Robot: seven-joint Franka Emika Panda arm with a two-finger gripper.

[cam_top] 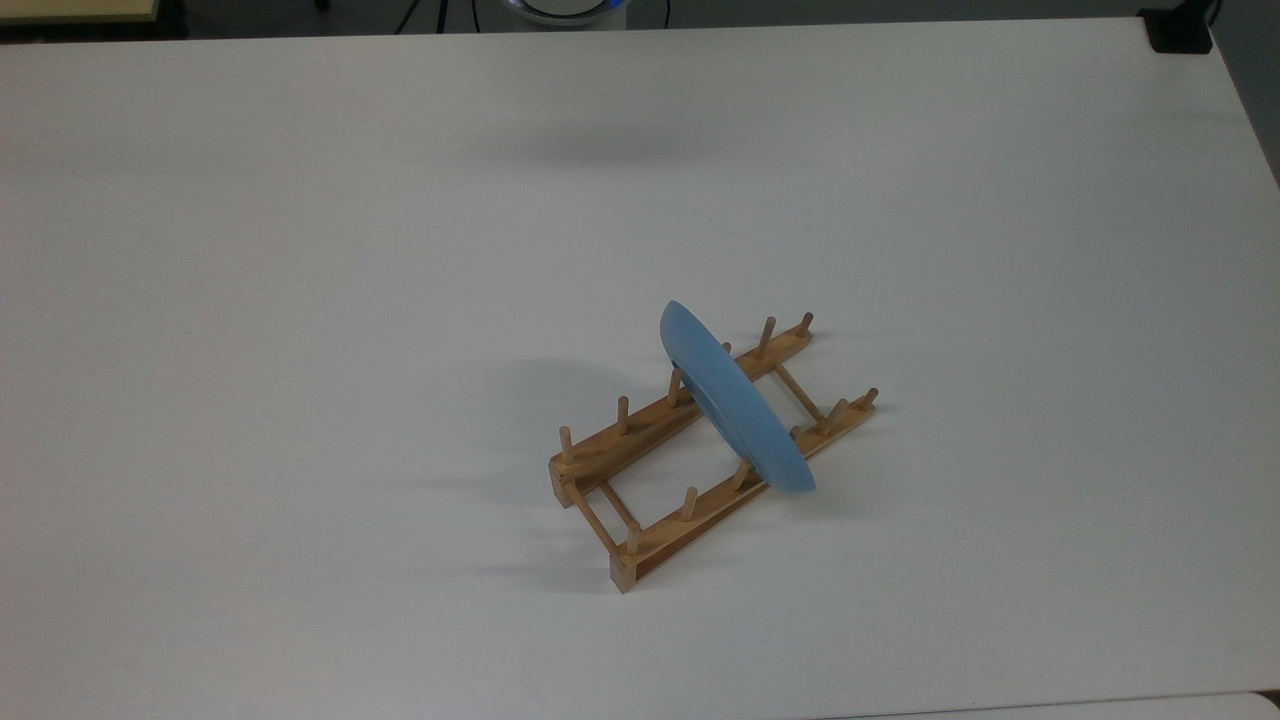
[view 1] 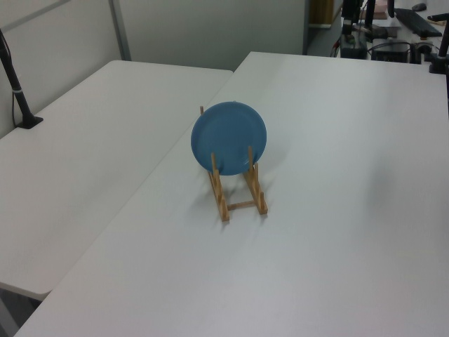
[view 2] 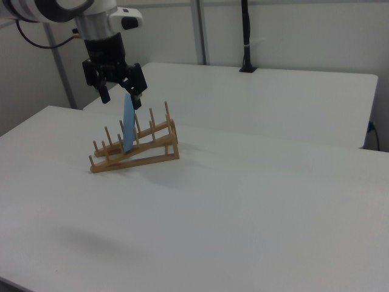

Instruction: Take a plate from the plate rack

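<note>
The light-blue plate (cam_top: 735, 400) stands on edge between the pegs of the wooden plate rack (cam_top: 640, 436), leaning slightly, right of the table's middle in the top view. The left view shows the plate (view 1: 229, 137) face-on above the rack (view 1: 223, 202). In the right view the plate (view 2: 128, 131) is edge-on in the rack (view 2: 152, 155). There my gripper (view 2: 121, 99) hangs open and pointing down, with its black fingers (view 2: 137, 97) high up and away from the plate. It does not touch the plate.
The rack sits on a wide white table (cam_top: 300, 300). A second white table (view 1: 84, 161) adjoins it, with a black post (view 1: 17, 91) at its edge. A black clamp (cam_top: 1180, 30) sits at the table's far right corner in the top view.
</note>
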